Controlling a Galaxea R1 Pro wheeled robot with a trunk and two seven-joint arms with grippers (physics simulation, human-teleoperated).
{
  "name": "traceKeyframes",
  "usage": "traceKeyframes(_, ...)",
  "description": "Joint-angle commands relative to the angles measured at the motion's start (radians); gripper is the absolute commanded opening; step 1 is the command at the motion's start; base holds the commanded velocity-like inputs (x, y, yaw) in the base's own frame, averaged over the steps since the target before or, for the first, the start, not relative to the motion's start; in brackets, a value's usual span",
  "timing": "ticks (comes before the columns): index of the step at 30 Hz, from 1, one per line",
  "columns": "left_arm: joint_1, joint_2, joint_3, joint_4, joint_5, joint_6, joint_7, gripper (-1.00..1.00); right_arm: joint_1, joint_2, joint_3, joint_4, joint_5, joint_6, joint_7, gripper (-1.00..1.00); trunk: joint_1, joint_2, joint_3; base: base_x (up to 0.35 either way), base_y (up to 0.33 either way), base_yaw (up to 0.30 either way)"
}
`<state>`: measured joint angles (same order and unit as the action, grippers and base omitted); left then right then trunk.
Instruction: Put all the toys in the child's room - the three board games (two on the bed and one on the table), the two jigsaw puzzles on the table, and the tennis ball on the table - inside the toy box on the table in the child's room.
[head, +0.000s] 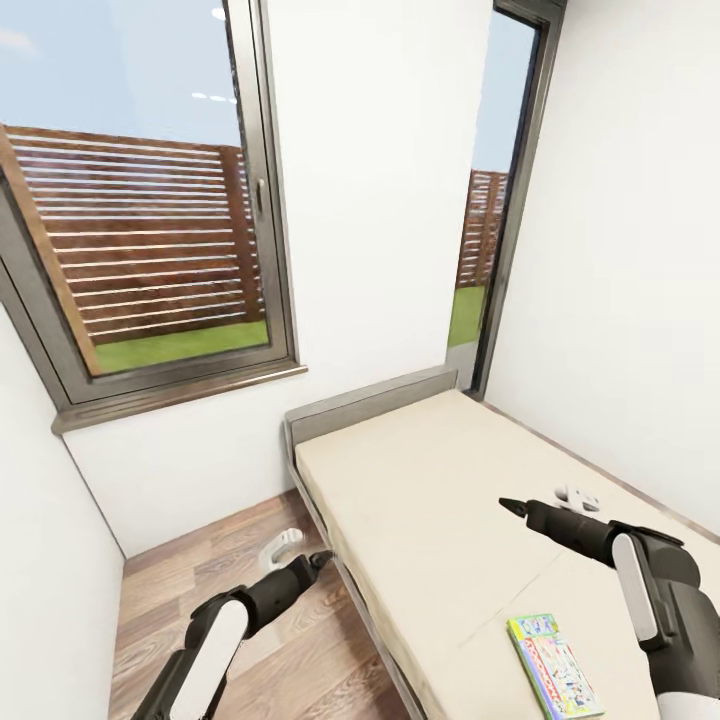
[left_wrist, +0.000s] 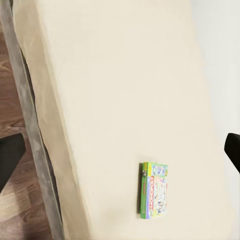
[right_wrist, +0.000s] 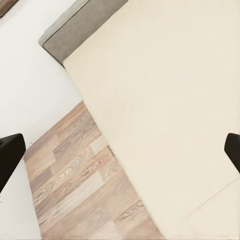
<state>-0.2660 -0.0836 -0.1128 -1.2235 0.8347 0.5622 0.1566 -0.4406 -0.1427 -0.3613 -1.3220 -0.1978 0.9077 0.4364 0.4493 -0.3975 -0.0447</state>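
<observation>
left black gripper (head: 300, 551): spread, empty, over brown wood-plank floor (head: 250, 560) beside bed | right black gripper (head: 555, 498): spread, empty, above cream mattress of grey-framed bed (head: 430, 500) | 1 flat green-white-red cardboard board game box (head: 555, 667): lying flat on mattress near right arm

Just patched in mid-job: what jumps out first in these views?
A colourful board game lies flat on the cream bed, at its near end by the right arm. Both grippers hang empty and open: the left gripper over the wooden floor beside the bed, the right gripper above the mattress.
</observation>
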Motion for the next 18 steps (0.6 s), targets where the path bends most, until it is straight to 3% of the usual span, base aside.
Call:
traceKeyframes(1,-0.008,-0.001,0.013,0.016,0.014,0.003,0.01,1.0,-0.008,-0.001,-0.002,0.001,0.005,0.029,-0.001,1.0,0.001,-0.002,-0.002,0.0,0.0,-0.002)
traceKeyframes(5,-0.02,0.0,0.036,0.053,0.02,0.003,0.019,1.0,-0.027,-0.003,-0.002,0.014,0.019,0.072,-0.019,1.0,0.001,-0.002,-0.002,0.0,0.0,-0.001)
traceKeyframes(11,-0.06,0.001,0.068,0.143,0.025,0.004,0.081,1.0,-0.11,-0.01,-0.005,0.12,0.036,0.119,-0.081,1.0,0.001,-0.002,-0.002,0.0,0.0,-0.006)
traceKeyframes(13,-0.093,0.001,0.075,0.195,0.024,0.004,0.157,1.0,-0.178,-0.034,-0.006,0.238,0.042,0.132,-0.109,1.0,0.001,-0.002,-0.001,0.0,0.0,-0.065)
traceKeyframes(16,-0.1,0.001,0.077,0.206,0.025,0.004,0.185,1.0,-0.196,-0.045,-0.006,0.275,0.043,0.134,-0.115,1.0,0.001,-0.002,0.001,0.0,0.0,-0.087)
traceKeyframes(18,-0.111,0.001,0.078,0.221,0.026,0.003,0.239,1.0,-0.221,-0.068,-0.006,0.335,0.042,0.13,-0.123,1.0,0.001,-0.002,0.003,0.0,0.0,-0.114)
